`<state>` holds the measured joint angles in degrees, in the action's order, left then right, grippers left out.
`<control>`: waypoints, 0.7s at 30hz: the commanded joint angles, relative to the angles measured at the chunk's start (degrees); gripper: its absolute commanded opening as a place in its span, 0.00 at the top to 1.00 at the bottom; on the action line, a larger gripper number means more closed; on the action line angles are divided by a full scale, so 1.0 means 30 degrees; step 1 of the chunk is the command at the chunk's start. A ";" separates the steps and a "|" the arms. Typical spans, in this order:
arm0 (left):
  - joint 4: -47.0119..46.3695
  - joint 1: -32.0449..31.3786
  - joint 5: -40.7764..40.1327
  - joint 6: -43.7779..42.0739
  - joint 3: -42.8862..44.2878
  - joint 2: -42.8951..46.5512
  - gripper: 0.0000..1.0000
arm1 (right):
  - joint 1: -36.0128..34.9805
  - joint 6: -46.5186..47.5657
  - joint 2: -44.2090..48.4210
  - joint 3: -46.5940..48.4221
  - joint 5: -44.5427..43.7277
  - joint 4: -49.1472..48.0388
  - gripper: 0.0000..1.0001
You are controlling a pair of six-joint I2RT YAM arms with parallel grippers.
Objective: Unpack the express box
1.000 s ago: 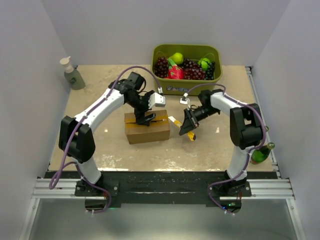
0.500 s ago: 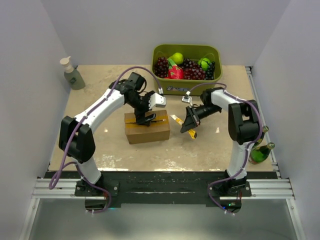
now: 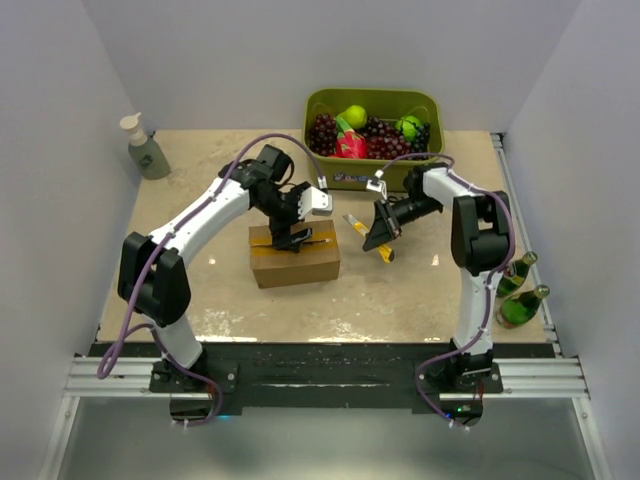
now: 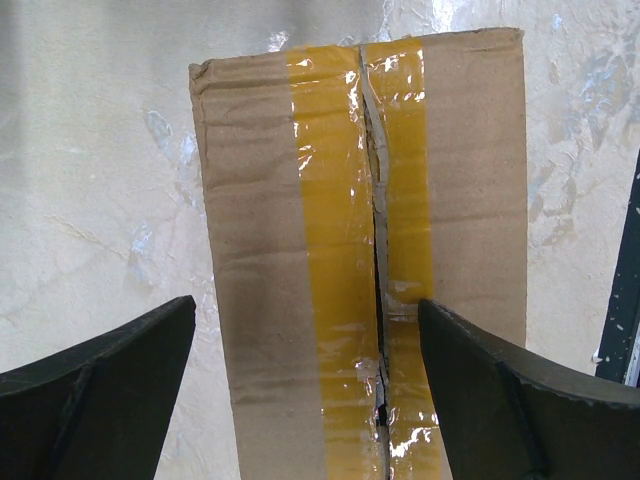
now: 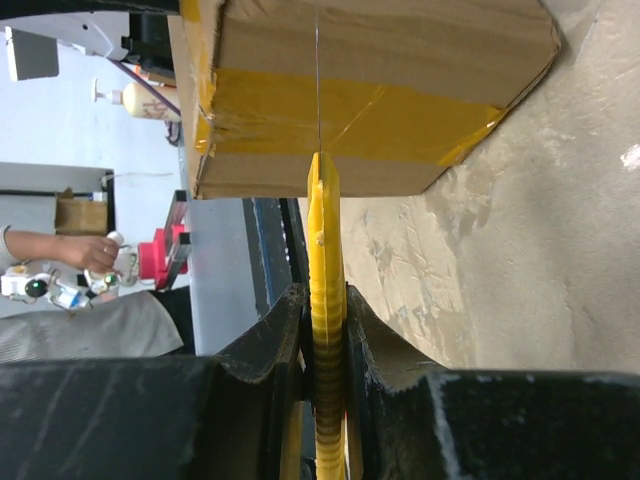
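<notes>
The express box (image 3: 300, 265) is a brown carton lying on the table, with yellow tape along its top seam. That tape is slit lengthwise down the seam (image 4: 376, 250). My left gripper (image 3: 292, 238) hangs open just above the box top, its jaws spread over the taped seam (image 4: 305, 330), with nothing between them. My right gripper (image 3: 377, 234) is to the right of the box, apart from it, and shut on a yellow utility knife (image 5: 325, 270). The knife's blade points toward the box's end face (image 5: 380, 90).
A green bin (image 3: 322, 110) of fruit stands at the back, close behind my right arm. A soap dispenser (image 3: 145, 150) is at the back left. Green glass bottles (image 3: 524, 298) lie off the table's right edge.
My right gripper has carried the knife a little up and away from the front, toward the bin, with the elbow swinging back. The left arm and the box have not moved.
</notes>
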<state>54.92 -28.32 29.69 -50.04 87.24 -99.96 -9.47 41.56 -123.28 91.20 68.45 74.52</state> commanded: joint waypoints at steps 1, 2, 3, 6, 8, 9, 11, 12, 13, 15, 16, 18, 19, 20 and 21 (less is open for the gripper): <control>-0.0200 -0.0347 -0.1255 -0.0487 -0.0399 -0.0751 0.03 | -0.0123 0.1321 0.0546 -0.0455 0.0241 0.2143 1.00; -0.0200 -0.0347 -0.1284 -0.0458 -0.0428 -0.0751 0.03 | -0.0152 0.1351 0.0577 -0.0574 0.0271 0.2171 1.00; -0.0200 -0.0318 -0.1284 -0.0458 -0.0428 -0.0751 0.03 | -0.0239 0.1380 0.0664 -0.0633 0.0300 0.2171 1.00; -0.0171 -0.0347 -0.1314 -0.0458 -0.0428 -0.0809 0.03 | -0.0416 0.1468 0.0928 -0.0868 0.0300 0.2142 1.00; -0.0171 -0.0376 -0.1314 -0.0458 -0.0429 -0.0839 0.03 | -0.0620 0.1585 0.1162 -0.1043 0.0417 0.2171 1.00; -0.0199 -0.0376 -0.1314 -0.0458 -0.0428 -0.0897 0.03 | -0.0679 0.1615 0.1221 -0.1131 0.0446 0.2142 1.00; -0.0170 -0.0405 -0.1343 -0.0458 -0.0428 -0.0927 0.03 | -0.0797 0.1615 0.1280 -0.1190 0.0651 0.2142 1.00; -0.0170 -0.0405 -0.1343 -0.0458 -0.0428 -0.0956 0.03 | -0.0855 0.1615 0.1280 -0.1190 0.0768 0.2142 1.00; -0.0199 -0.0434 -0.1343 -0.0458 -0.0428 -0.0956 0.03 | -0.0884 0.1615 0.1309 -0.1190 0.0856 0.2142 1.00; -0.0229 -0.0405 -0.1343 -0.0400 -0.0428 -0.0956 0.03 | -0.0914 0.1615 0.1455 -0.1190 0.1207 0.2142 1.00; -0.0229 -0.0434 -0.1343 -0.0371 -0.0399 -0.0956 0.03 | -0.0943 0.1615 0.1485 -0.1190 0.1324 0.2142 1.00; -0.0200 -0.0463 -0.1372 -0.0371 -0.0457 -0.0956 0.03 | -0.1060 0.1586 0.1631 -0.1191 0.1443 0.2142 1.00; -0.0200 -0.0464 -0.1372 -0.0370 -0.0458 -0.0898 0.03 | -0.1205 0.1586 0.1661 -0.1219 0.1443 0.2113 1.00; -0.0200 -0.0464 -0.1401 -0.0341 -0.0487 -0.0927 0.03 | -0.1207 0.1586 0.1719 -0.1249 0.1472 0.2113 1.00; -0.0229 -0.0493 -0.1372 -0.0370 -0.0487 -0.0927 0.03 | -0.1294 0.1586 0.1778 -0.1307 0.1501 0.2142 1.00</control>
<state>54.92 -28.67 29.10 -50.02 87.24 -99.98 -12.53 44.99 -121.40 87.70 70.11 76.40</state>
